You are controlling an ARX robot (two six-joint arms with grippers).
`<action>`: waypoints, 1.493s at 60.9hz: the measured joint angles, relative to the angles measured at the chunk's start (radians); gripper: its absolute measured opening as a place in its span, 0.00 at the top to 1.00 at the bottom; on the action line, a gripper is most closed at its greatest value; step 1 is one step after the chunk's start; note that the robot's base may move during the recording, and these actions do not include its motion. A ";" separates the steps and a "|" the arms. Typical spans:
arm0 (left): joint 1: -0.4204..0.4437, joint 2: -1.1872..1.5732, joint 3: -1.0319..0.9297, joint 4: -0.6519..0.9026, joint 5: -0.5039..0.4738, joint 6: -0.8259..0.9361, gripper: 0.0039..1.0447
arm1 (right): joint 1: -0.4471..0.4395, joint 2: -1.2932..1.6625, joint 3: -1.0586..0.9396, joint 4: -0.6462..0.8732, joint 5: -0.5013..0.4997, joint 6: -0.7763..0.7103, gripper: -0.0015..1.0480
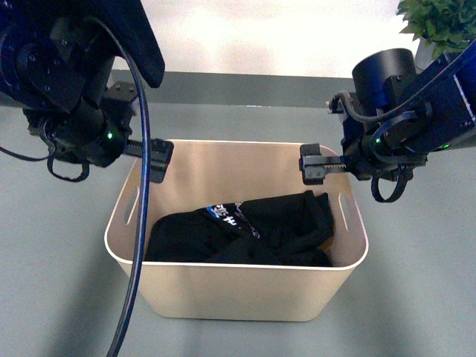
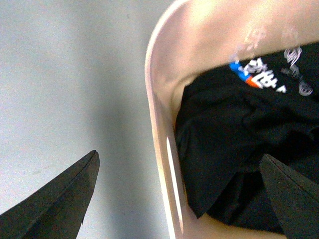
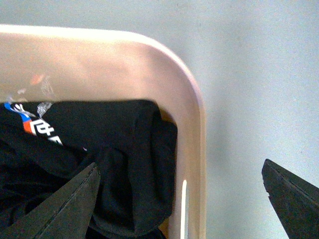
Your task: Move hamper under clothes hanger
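The beige hamper (image 1: 238,297) stands on the grey floor in front of me, with black clothes (image 1: 245,234) bearing a printed logo inside. My left gripper (image 1: 155,161) is open above the hamper's left short side. In the left wrist view (image 2: 179,199) its jaws straddle the wall (image 2: 159,124) above the slot handle (image 2: 172,179), one finger outside and one over the clothes. My right gripper (image 1: 315,165) is open above the right short side. In the right wrist view (image 3: 179,199) it straddles that wall (image 3: 192,124) and slot (image 3: 183,209) the same way. The clothes hanger is out of view.
A green plant (image 1: 439,22) stands at the far right by the white wall. A dark band (image 1: 245,85) runs along the wall's foot. A black and blue cable (image 1: 137,245) hangs from my left arm past the hamper's left front corner. Grey floor surrounds the hamper.
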 joint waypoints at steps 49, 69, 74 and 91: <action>0.019 -0.616 -0.725 1.033 -0.053 -0.119 0.51 | 0.003 -0.505 -0.689 1.018 0.098 -0.096 0.44; 0.045 -0.819 -0.979 1.095 -0.018 -0.126 0.94 | -0.062 -0.789 -0.942 1.035 0.037 -0.108 0.84; 0.053 -0.862 -1.027 1.096 -0.014 -0.127 0.97 | -0.074 -0.829 -0.990 1.035 0.024 -0.108 0.94; 0.113 -0.979 -1.193 1.142 0.049 -0.128 0.97 | -0.119 -1.028 -1.159 1.000 -0.017 -0.111 0.98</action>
